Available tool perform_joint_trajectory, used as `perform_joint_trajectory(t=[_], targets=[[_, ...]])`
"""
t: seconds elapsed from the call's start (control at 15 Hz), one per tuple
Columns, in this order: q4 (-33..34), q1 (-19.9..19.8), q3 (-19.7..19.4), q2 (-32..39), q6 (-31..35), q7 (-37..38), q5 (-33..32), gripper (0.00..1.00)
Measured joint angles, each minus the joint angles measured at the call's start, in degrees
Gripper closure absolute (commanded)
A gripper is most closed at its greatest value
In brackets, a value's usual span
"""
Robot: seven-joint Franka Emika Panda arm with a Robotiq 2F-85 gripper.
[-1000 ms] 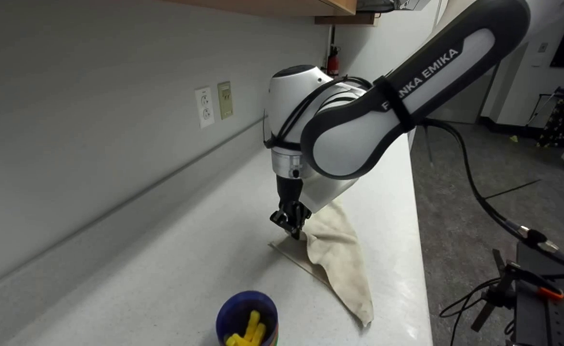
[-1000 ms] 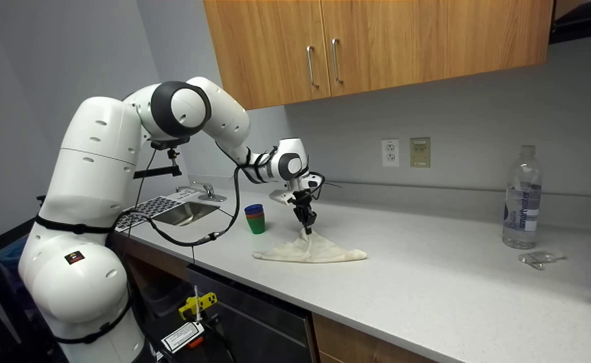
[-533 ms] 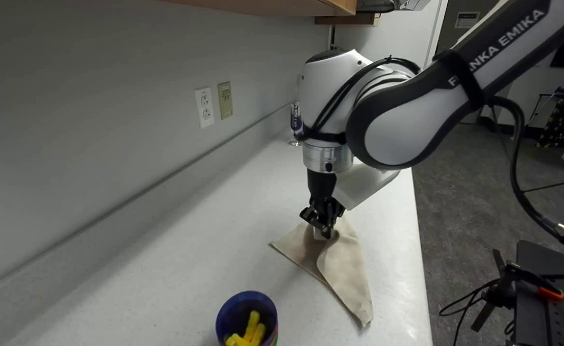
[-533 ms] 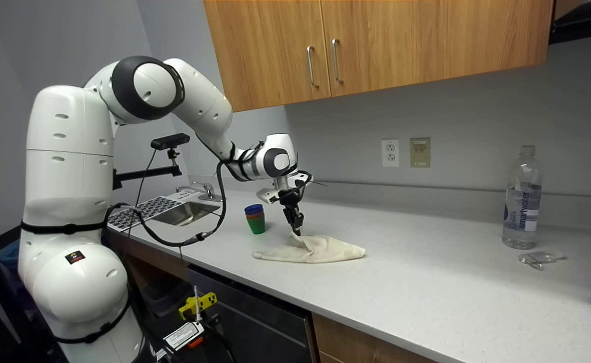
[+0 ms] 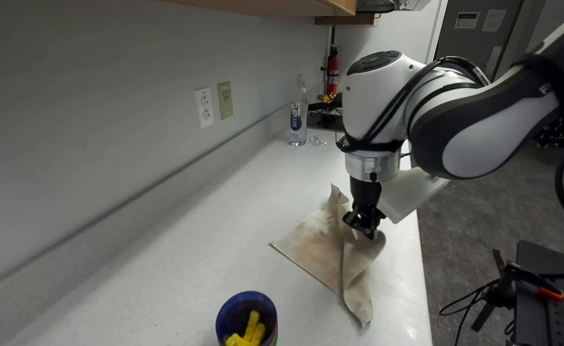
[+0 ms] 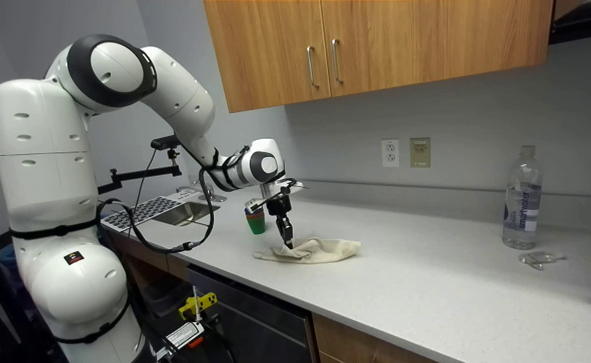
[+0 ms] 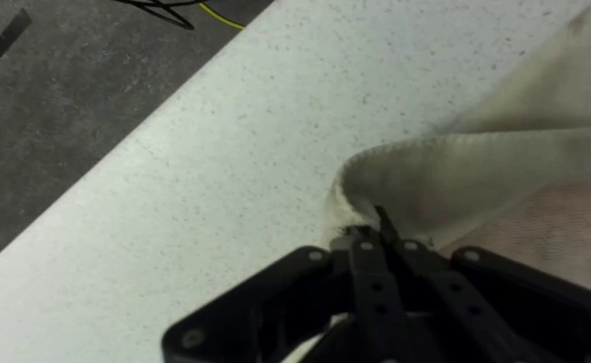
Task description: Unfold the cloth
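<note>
A beige cloth lies on the white counter, partly folded over, in both exterior views (image 5: 318,245) (image 6: 328,250). A flat layer with a reddish-brown stain shows on the wall side, and a raised, curled flap stands on the side of the counter's front edge. My gripper (image 5: 369,234) points down and is shut on the edge of that flap, a little above the counter. The gripper also shows in an exterior view (image 6: 289,245). In the wrist view the fingertips (image 7: 371,227) pinch the cloth's hemmed edge (image 7: 446,176), which curls up around them.
A stack of cups (image 5: 247,307), blue on top with yellow pieces inside, stands near the cloth; it also shows in an exterior view (image 6: 256,222). A water bottle (image 6: 522,201) and a small clear item (image 6: 539,258) stand farther along the counter. The wall has outlets (image 5: 205,106).
My gripper has moved away from the wall toward the counter's front edge, pulling the flap of cloth with it. More of the stained lower layer now shows. The far corner now sticks up.
</note>
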Motion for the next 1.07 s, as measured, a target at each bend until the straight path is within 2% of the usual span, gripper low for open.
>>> perform_joint_trajectory(t=[0.4, 0.67, 0.73, 0.8, 1.07], targets=[[-5.0, -2.8, -0.1, -2.7, 0.0, 11.4, -9.5, 1.0], [-6.8, -4.8, -0.2, -3.3, 0.0, 15.1, -11.9, 1.0], [-7.1, -5.2, -0.2, -3.3, 0.0, 15.5, -12.0, 0.73], [-7.4, -5.5, -0.2, -3.3, 0.0, 15.7, -12.0, 0.72], [-7.6, -6.3, -0.1, -3.3, 0.0, 15.8, -12.0, 0.42]])
